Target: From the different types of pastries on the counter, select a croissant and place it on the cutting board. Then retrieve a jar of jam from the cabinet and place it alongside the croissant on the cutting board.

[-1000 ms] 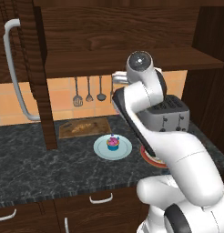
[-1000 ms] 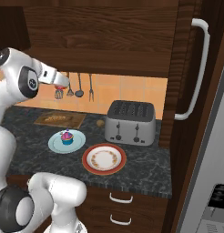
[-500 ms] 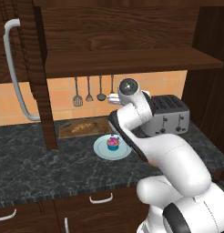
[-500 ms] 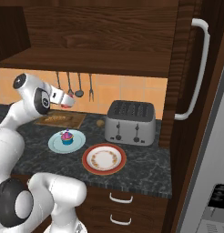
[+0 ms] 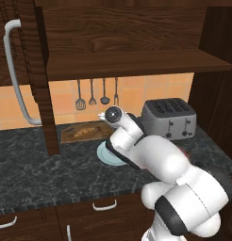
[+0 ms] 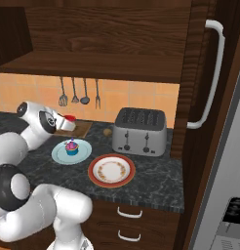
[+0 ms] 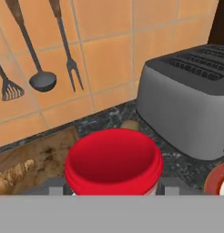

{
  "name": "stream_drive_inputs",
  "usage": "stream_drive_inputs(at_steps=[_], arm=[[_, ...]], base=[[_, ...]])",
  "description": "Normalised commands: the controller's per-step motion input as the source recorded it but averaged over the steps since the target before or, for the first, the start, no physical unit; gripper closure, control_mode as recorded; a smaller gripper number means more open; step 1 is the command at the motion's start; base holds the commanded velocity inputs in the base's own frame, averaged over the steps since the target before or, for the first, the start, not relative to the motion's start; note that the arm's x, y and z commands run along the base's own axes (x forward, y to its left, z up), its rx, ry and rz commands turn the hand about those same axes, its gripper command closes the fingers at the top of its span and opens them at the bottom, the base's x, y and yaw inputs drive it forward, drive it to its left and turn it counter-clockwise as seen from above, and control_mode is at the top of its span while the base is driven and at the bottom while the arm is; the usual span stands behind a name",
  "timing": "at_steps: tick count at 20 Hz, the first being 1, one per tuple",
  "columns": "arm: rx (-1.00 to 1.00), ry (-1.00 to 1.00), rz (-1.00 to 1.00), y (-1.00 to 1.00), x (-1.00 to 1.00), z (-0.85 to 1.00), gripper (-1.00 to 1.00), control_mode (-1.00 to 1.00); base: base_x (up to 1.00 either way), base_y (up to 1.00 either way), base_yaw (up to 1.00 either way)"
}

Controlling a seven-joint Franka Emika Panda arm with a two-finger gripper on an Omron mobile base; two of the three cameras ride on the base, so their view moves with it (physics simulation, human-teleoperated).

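The red jar of jam sits between my fingertips, and my gripper is shut on it. In the right base view the gripper holds the jar low over the right end of the cutting board. The golden-brown croissant lies on the wooden cutting board, to the jar's left; it is also visible as the croissant on the board. The pink-frosted cupcake stands on a pale blue plate. A small brown lump lies on the dark counter.
A grey toaster stands right of the board, with a red-rimmed plate in front of it. Utensils hang on the orange tile wall. The dark wooden cabinet shelf runs overhead, and its door with a handle stands open at left.
My arm has swung down from shelf height to just above the counter, bringing the red jar toward the cutting board.
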Motion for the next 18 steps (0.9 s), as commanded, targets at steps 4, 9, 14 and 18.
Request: stream_drive_inputs(at_steps=[4,9,14,18], arm=[[0.03,0.02,-0.08,0.28,0.72,-0.36,1.00,-1.00],[0.00,0.03,-0.01,0.41,0.66,-0.31,1.00,-1.00],[0.00,0.00,0.00,0.17,0.56,-0.34,1.00,-1.00],[0.00,-0.02,0.00,0.13,0.33,-0.55,1.00,-1.00]], base=[[0.00,0.00,0.00],[0.00,0.00,0.00],[0.00,0.00,0.00],[0.00,0.00,0.00]])
